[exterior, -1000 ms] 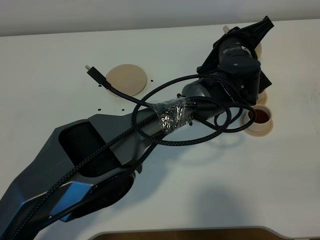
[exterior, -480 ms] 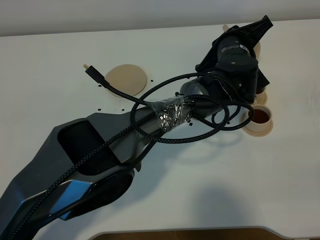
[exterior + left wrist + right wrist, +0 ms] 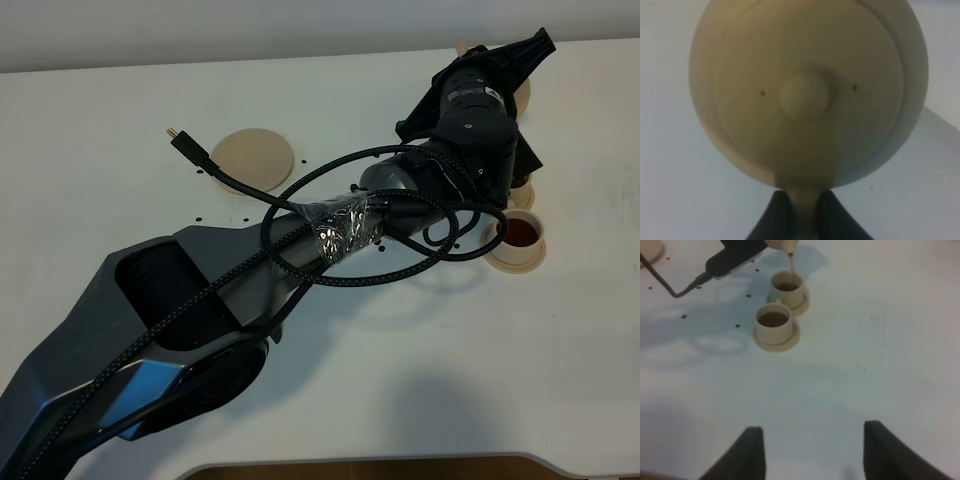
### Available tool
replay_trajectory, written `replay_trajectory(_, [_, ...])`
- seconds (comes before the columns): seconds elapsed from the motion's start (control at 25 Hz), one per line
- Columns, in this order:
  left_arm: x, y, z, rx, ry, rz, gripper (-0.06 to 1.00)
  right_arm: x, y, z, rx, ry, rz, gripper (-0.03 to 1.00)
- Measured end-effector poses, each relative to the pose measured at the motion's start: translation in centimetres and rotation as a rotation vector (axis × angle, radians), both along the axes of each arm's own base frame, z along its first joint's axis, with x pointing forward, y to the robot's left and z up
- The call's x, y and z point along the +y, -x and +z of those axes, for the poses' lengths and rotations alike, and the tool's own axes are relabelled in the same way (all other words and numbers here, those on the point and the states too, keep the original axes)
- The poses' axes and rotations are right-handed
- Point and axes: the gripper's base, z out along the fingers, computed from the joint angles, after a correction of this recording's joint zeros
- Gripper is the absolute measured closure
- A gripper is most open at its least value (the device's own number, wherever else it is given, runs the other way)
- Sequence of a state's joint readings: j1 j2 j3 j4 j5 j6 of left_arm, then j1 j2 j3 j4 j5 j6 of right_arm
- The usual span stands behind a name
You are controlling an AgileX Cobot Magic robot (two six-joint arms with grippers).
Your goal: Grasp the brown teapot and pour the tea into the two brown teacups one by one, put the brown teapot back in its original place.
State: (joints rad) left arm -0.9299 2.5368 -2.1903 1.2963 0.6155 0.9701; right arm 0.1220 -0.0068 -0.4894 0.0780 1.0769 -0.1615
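While overhead hides pouring, left tool clamps teapot; right tool spread.

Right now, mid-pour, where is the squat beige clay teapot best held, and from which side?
By its loop handle, from the side opposite the spout, as the left claw does: the handle juts clear of the rounded teapot, thin enough for shut fingers, leaving the spout free to tip.

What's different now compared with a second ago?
Very little. The left gripper, shut on the brown teapot, has crept slightly toward the table's far edge. The large saucer and both teacups sit unmoved; the right gripper is open and empty.
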Motion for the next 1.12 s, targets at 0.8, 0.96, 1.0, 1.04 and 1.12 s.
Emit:
replay_trajectory(0.8, [-0.22,-0.04,0.20,-0.026,-0.014,-0.032,0.82,0.00,0.00,0.00,0.000,0.000,0.000,0.53])
replay_trajectory(0.96, [-0.27,-0.04,0.24,-0.032,-0.017,-0.039,0.82,0.00,0.00,0.00,0.000,0.000,0.000,0.53])
replay_trajectory(1.0, [-0.28,-0.05,0.27,-0.035,-0.019,-0.041,0.82,0.00,0.00,0.00,0.000,0.000,0.000,0.53])
replay_trajectory(1.04, [-0.28,-0.05,0.28,-0.037,-0.021,-0.041,0.82,0.00,0.00,0.00,0.000,0.000,0.000,0.53])
replay_trajectory(1.12, [-0.28,-0.06,0.29,-0.039,-0.022,-0.042,0.82,0.00,0.00,0.00,0.000,0.000,0.000,0.53])
